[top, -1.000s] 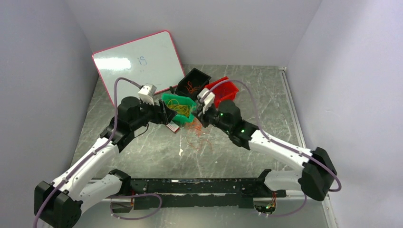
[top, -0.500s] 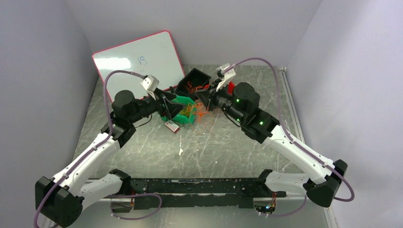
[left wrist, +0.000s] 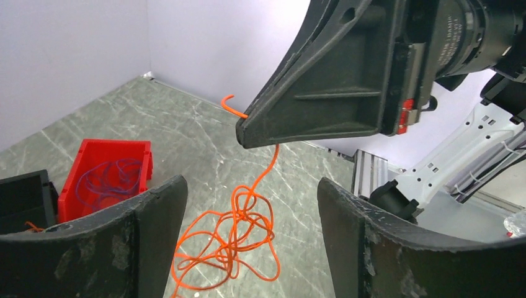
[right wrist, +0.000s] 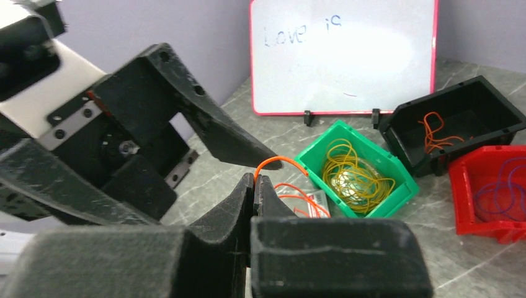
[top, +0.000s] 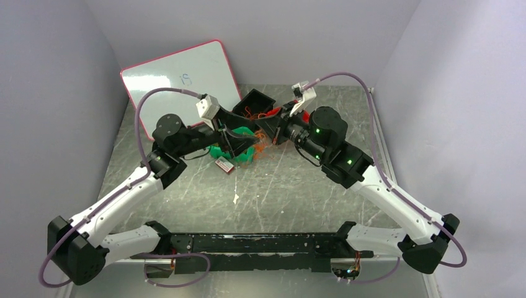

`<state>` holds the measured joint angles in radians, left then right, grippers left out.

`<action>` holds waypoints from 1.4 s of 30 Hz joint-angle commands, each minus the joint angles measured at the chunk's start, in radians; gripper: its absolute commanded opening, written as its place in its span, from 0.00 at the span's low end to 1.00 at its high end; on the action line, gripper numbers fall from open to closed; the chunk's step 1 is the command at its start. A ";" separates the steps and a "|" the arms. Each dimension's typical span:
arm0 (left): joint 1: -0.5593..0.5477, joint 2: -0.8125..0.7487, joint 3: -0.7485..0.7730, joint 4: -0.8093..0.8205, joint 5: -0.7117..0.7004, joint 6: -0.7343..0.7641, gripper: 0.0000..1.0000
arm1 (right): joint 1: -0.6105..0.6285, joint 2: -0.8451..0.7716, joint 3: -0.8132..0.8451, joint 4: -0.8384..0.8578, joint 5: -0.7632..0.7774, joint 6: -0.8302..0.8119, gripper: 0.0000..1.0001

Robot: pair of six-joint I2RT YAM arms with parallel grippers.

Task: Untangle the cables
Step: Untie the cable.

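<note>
over the grey table (left wrist: 186,136), orange cables (left wrist: 244,215) hang knotted.

**Robotics laboratory test cell.** The workspace was a closed booth. Plain pale walls (top: 248,37) rose on three sides of a grey, marble-patterned table (top: 279,198). A white left arm (top: 118,208) and a white right arm (top: 391,195) were bolted to a black rail (top: 260,243) at the table's near edge. A whiteboard (top: 180,77) with faint handwriting leaned against the back wall. In front of it, a green bin (right wrist: 397,202), a black bin (right wrist: 428,99) and a red bin (right wrist: 465,205) held loops of the cables (right wrist: 356,174).
</note>
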<state>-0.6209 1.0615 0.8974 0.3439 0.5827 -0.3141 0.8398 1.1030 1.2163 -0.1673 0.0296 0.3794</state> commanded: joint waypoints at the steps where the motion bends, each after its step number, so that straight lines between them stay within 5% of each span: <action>1: -0.036 0.054 0.037 0.092 0.019 -0.008 0.78 | 0.005 -0.026 0.000 0.013 -0.048 0.048 0.00; 14: -0.105 0.163 0.069 0.167 0.056 -0.083 0.32 | 0.004 -0.037 0.014 0.070 -0.083 0.097 0.00; 26: -0.160 0.149 -0.081 0.147 0.053 -0.087 0.23 | 0.005 -0.002 0.121 0.147 -0.040 0.067 0.00; 42: -0.176 0.126 -0.221 0.122 0.011 -0.077 0.25 | 0.005 -0.061 0.262 0.110 0.123 -0.125 0.00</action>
<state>-0.7837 1.1866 0.6991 0.4576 0.6056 -0.4042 0.8402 1.0878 1.4330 -0.0799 0.0795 0.3302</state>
